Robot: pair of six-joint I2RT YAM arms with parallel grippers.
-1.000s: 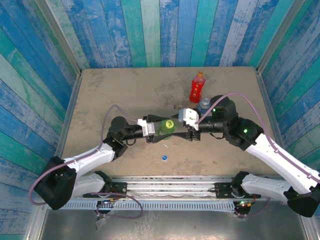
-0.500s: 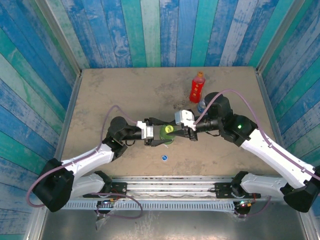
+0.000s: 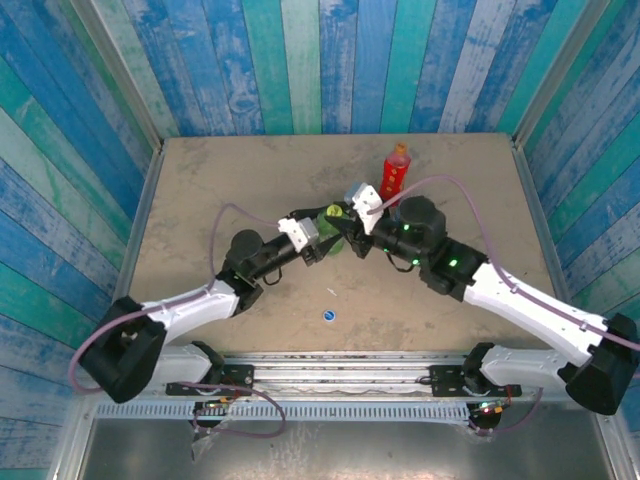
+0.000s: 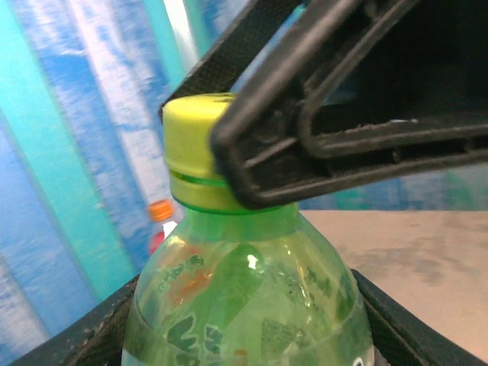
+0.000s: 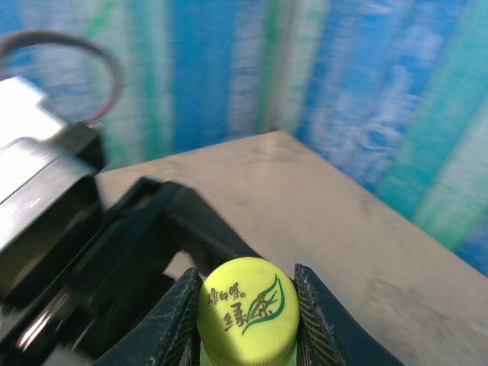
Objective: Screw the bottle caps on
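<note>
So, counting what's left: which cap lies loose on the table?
The blue cap, alone on the table; the yellow-green cap sits on the green bottle, the orange cap on the red bottle.

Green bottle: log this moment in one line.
left claw: shut on green bottle | right claw: shut on yellow-green cap atop it | blue cap: loose on table

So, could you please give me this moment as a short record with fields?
green bottle: gripped around its body by the left arm's jaws
yellow-green cap: on the green bottle's neck, pinched between the right arm's jaws
red bottle: standing behind, orange cap on
blue cap: loose on the table, nearer the arms' bases
</note>
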